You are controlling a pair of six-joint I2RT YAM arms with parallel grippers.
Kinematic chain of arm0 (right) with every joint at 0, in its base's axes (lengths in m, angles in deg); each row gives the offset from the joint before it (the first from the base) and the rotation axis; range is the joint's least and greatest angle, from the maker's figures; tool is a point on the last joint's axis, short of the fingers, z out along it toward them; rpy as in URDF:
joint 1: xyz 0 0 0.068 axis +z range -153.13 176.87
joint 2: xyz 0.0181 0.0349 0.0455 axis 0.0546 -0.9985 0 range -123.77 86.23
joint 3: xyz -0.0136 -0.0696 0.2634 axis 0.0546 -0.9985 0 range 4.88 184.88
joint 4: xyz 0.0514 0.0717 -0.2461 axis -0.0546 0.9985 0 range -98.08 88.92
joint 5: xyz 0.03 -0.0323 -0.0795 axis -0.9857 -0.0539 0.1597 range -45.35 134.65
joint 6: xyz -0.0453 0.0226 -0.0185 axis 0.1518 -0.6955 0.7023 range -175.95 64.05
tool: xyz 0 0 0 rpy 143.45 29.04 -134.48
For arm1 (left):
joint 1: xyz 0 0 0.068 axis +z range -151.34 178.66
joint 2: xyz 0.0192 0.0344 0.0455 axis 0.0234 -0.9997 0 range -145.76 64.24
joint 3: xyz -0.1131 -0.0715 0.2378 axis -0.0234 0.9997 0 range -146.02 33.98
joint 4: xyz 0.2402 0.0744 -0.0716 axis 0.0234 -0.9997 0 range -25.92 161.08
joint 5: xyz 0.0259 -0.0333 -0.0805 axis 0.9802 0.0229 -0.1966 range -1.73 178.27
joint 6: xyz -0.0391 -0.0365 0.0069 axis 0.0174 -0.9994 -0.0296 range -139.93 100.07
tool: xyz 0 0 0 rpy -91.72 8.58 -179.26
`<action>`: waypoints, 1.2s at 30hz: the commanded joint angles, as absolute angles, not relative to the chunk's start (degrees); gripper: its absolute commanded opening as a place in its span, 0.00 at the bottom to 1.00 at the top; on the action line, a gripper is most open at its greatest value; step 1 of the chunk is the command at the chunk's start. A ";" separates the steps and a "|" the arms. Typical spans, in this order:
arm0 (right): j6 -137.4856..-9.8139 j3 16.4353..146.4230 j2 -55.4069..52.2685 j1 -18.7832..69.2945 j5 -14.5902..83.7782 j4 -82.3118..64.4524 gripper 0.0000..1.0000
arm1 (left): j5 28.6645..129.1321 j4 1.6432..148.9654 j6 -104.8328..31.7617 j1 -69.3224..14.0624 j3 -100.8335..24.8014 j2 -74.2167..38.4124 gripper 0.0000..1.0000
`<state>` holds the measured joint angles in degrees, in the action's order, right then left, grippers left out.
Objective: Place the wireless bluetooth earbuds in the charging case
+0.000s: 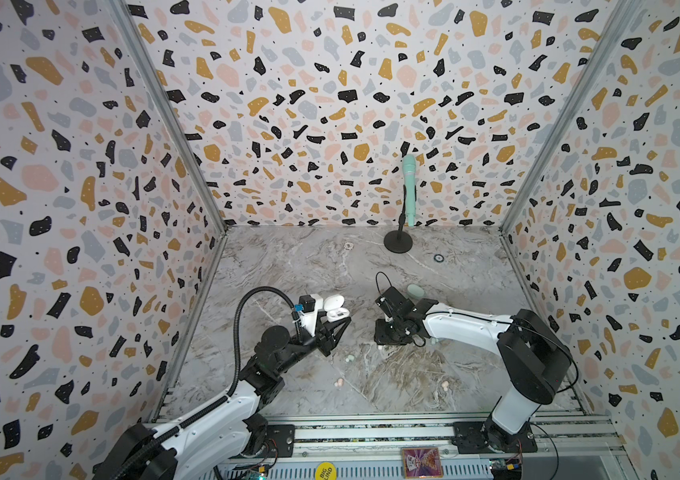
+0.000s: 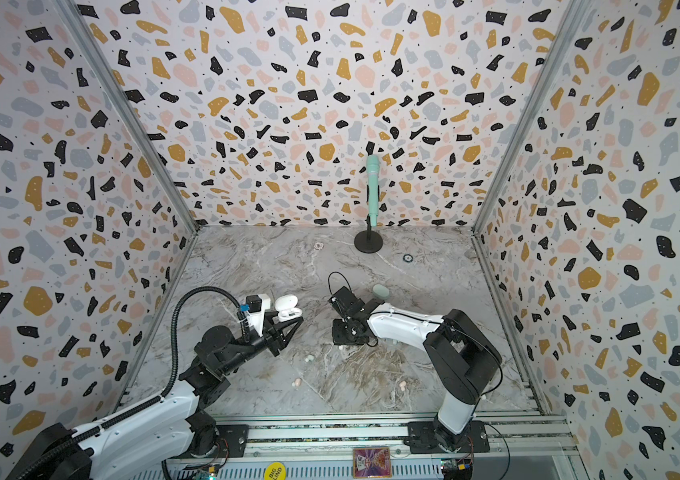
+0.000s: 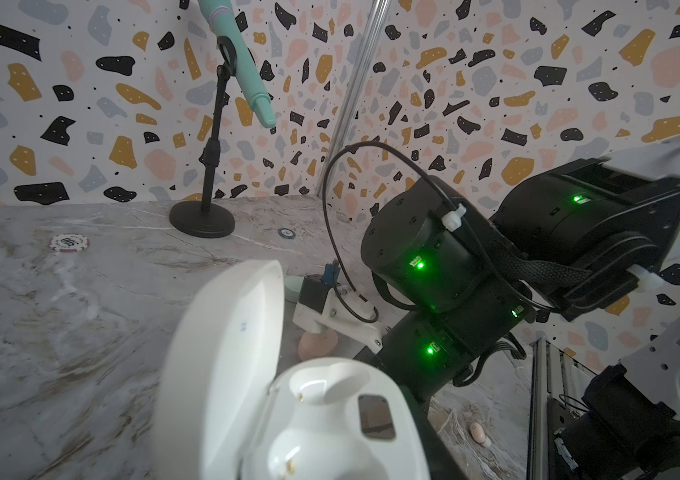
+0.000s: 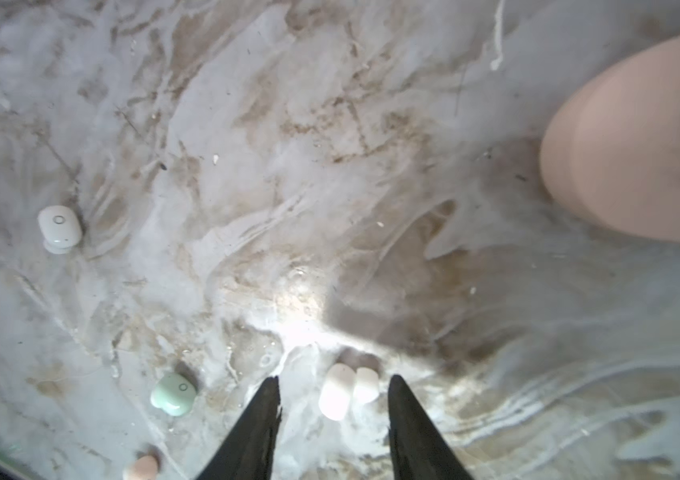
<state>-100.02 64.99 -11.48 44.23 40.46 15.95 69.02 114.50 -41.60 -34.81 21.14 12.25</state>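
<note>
My left gripper is shut on the white charging case, held above the table with its lid open. In the left wrist view both sockets of the case are empty. My right gripper points down at the table, open. A white earbud lies on the marble between its fingertips, touching neither. Other earbuds lie loose: a pale one, a mint one, a pink one, and in both top views pink ones.
A pink case lies close to my right gripper and a mint case just behind that arm. A mint microphone on a black stand stands at the back, with a poker chip beside it. Patterned walls enclose three sides.
</note>
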 commanded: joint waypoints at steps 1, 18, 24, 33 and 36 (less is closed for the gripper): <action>-96.82 67.92 -13.05 46.37 45.95 22.59 0.45 | 68.36 118.33 -41.64 -34.55 21.68 12.90 0.14; -97.17 68.26 -15.98 48.29 48.80 23.45 0.32 | 68.38 118.11 -41.70 -34.51 21.68 13.20 0.14; -97.35 66.88 -13.42 47.23 47.00 22.35 0.26 | 68.37 118.02 -41.80 -34.54 21.68 13.40 0.14; -97.59 60.95 -6.15 41.71 38.24 18.35 0.21 | 68.21 118.28 -41.81 -34.50 21.50 12.69 0.14; -98.13 58.46 -3.36 39.33 33.93 16.34 0.20 | 68.22 118.31 -41.90 -34.50 21.50 12.50 0.14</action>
<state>-97.27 60.38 -7.13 41.12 39.24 17.98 69.00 114.68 -41.73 -34.77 21.30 12.47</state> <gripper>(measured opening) 0.204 0.432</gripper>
